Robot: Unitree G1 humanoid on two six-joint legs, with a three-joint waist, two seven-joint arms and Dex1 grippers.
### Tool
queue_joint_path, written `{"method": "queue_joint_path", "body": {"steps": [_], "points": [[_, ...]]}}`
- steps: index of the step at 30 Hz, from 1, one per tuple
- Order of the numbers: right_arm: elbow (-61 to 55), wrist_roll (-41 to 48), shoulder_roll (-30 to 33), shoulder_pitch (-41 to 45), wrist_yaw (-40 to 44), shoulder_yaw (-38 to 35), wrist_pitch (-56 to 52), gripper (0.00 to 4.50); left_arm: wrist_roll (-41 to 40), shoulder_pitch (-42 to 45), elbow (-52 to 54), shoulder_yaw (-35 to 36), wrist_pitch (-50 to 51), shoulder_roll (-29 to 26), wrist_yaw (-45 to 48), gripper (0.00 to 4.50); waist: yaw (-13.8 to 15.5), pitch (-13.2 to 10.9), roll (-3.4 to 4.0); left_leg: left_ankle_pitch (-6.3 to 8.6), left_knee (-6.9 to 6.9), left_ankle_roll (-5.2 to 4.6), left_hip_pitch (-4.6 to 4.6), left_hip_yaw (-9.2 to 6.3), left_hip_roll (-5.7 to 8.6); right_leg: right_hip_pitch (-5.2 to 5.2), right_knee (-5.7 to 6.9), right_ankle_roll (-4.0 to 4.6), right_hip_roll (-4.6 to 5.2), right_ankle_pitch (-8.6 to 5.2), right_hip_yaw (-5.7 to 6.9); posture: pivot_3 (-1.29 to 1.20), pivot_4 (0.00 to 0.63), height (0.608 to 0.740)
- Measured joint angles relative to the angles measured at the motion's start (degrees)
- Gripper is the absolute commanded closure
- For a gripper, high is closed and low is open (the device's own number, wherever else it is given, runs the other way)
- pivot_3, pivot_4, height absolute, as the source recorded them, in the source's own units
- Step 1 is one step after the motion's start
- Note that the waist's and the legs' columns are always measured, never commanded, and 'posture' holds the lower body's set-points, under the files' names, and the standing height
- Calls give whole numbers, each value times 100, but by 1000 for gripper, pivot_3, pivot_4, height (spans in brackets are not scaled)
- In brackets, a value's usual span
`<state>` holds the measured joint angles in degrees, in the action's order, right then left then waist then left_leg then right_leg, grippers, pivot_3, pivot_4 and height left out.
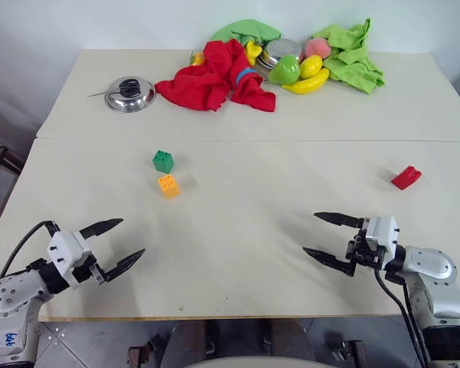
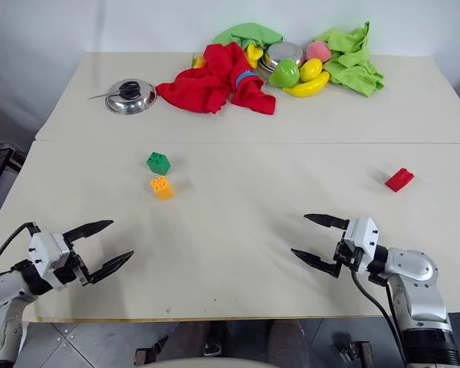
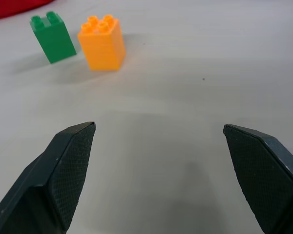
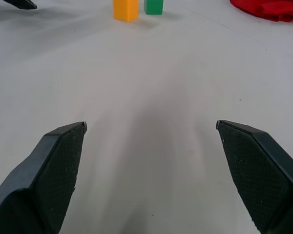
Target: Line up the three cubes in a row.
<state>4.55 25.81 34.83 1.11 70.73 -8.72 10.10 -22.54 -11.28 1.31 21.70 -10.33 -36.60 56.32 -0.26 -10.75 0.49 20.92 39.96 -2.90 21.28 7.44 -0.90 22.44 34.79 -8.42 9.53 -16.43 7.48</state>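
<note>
Cubes: the green cube (image 1: 162, 161) and orange cube (image 1: 168, 185) stand close together, not touching, at about 10 o'clock from the middle of the surface (image 1: 238, 230); the red cube (image 1: 405, 177) lies well apart at 3 o'clock.
Step in hand: none of the cubes is gripped yet, so judge this the start. The red cube is the stray; you would do well to fetch it with the right arm and set it on the line the other two already make.
Approach: come down over the red cube with room either side and close squarely on its flat faces, since it sits skewed.
Left tool (image 1: 113, 245): spread wide, holding nothing, hovering at 7 o'clock.
Right tool (image 1: 328, 238): spread wide, empty, at 5 o'clock, nearer you than the red cube.
</note>
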Motion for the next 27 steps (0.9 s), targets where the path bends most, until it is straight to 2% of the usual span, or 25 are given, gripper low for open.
{"method": "queue_joint_path", "body": {"steps": [4,7,14,20,24,27], "points": [[95,1,-2,21,-46,-16,120,0,28,99,-12,-59,-106,17,-15,31,-1,0,0,0,0,0,0,1,0,0,2,0,0,0,0,0,150,740],[66,74,-27,-11,-226,-183,111,0,-195,76,195,-142,352,10,-13,31,2,0,0,0,0,0,1,-1,0,0,2,0,0,0,0,0,150,740],[-826,916,-122,-1020,-1446,-1796,-335,0,-1041,283,1777,-765,2052,-200,-174,31,82,1,1,0,0,0,1,-18,6,-13,-4,0,-1,0,3,0,150,740],[-164,753,-510,-1399,-2467,-2724,-162,0,-1115,907,2031,-1332,2548,89,-469,31,17,4,5,-1,0,0,-5,-2,6,-9,4,0,-8,0,-11,0,150,740],[-3,681,-561,-1371,-2831,-2829,-253,0,-1091,1291,1977,-1723,2782,173,-459,31,-37,12,21,-4,-1,4,-10,15,-1,-1,9,0,-18,0,-26,0,150,740],[6,653,-334,-1031,-2906,-2625,-590,0,-1079,1517,1779,-1827,2877,228,-460,31,-96,12,22,-7,3,1,-13,23,-2,2,17,-2,-17,1,-39,0,150,740]]}}
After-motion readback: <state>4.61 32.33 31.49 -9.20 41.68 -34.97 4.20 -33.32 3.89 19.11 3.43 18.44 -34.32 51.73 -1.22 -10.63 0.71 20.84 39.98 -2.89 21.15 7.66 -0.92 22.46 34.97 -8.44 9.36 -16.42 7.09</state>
